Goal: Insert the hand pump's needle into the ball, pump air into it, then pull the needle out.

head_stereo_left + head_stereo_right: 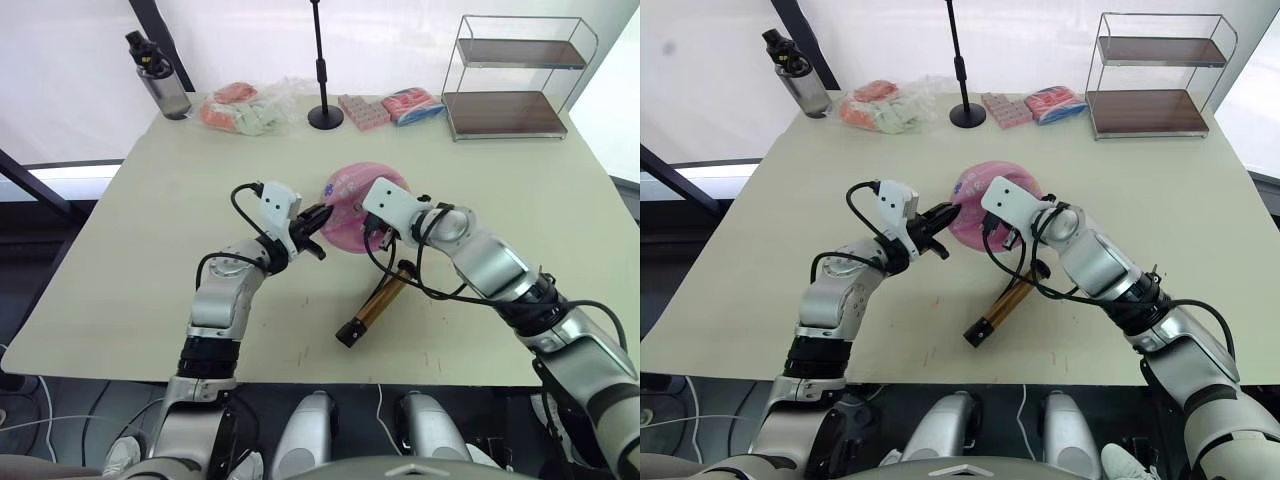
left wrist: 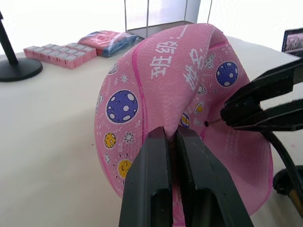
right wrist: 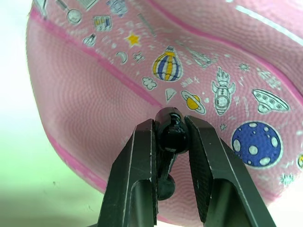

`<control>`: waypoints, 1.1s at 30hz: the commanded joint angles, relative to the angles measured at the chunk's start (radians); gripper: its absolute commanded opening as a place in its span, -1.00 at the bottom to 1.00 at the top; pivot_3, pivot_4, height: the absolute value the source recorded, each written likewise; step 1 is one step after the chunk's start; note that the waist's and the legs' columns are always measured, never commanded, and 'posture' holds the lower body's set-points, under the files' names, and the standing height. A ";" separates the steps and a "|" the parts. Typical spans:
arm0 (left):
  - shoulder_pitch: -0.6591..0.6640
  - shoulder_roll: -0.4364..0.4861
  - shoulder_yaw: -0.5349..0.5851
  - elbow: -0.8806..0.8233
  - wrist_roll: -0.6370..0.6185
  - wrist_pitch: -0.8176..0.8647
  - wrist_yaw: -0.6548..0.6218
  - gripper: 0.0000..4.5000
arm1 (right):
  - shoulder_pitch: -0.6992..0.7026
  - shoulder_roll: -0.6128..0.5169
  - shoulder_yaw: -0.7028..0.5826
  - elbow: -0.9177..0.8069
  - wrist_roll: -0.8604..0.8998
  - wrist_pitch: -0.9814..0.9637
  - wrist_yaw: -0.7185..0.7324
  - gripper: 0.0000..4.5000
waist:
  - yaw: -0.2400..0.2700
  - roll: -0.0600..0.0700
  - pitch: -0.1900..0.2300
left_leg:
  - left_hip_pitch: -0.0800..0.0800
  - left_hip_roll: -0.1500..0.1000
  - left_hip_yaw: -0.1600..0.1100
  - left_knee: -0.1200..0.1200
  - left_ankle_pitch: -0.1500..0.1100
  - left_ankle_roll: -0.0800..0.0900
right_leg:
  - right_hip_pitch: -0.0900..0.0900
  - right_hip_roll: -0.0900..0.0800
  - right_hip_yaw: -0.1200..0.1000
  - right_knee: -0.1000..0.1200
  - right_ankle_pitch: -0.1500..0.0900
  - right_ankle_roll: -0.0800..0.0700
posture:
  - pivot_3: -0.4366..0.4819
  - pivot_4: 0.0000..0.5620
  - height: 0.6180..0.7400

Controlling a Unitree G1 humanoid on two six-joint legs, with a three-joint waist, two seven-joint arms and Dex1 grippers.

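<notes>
- Near the middle of the pale table (image 1: 150, 230), the ball (image 1: 350, 205) sits partly deflated, its pink pebbled rubber caved into a bowl shape with darker stripes.
- Seen from the left wrist, the left gripper (image 2: 171, 137) has its two black fingers pressed together on a pinched fold of the ball's skin, beside printed planets and white characters that the head views leave unreadable.
- Seen from the right wrist, the right gripper (image 3: 170, 127) is clamped on the glossy black fitting of the needle (image 3: 170, 135), held against the ball's surface; the metal pin itself is hidden, so whether it has entered is hard to say.
- Head views show the hand pump (image 1: 378, 305) lying flat on the table just in front of the ball, its shiny gold-bronze barrel capped in black.
- From the pump a thin black hose (image 1: 375, 262) rises towards the right gripper.
</notes>
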 commanded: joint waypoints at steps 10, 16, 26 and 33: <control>-0.052 0.046 -0.079 0.080 -0.070 0.186 -0.163 -1.00 | -0.205 0.103 0.088 0.222 -0.083 -0.032 0.228 -0.84 | -0.006 -0.001 -0.001 | 0.001 0.000 -0.001 0.000 0.001 -0.001 | 0.000 0.000 -0.001 0.001 0.000 0.000 | -0.05 -0.47 1.00; -0.075 0.038 -0.079 0.116 -0.067 0.227 -0.161 -1.00 | -0.215 0.161 0.115 0.340 -0.158 -0.055 0.243 -0.84 | -0.006 -0.002 -0.002 | 0.006 0.000 -0.002 0.000 0.002 -0.003 | 0.004 0.001 -0.002 0.001 0.002 -0.003 | -0.05 -0.47 1.00; -0.061 0.035 -0.067 0.106 -0.069 0.254 -0.142 -1.00 | -0.165 0.188 0.154 0.438 -0.279 -0.087 0.283 -0.84 | -0.018 -0.007 -0.015 | 0.020 0.001 -0.003 -0.001 0.002 -0.003 | 0.018 0.001 -0.003 0.000 0.002 -0.003 | -0.05 -0.47 1.00; -0.060 0.039 -0.061 0.121 -0.060 0.247 -0.138 -1.00 | -0.153 0.157 0.130 0.438 -0.325 -0.089 0.318 -0.84 | -0.018 -0.006 -0.018 | 0.020 0.001 -0.007 -0.001 0.002 -0.004 | 0.019 0.001 -0.006 0.000 0.001 -0.003 | -0.05 -0.47 1.00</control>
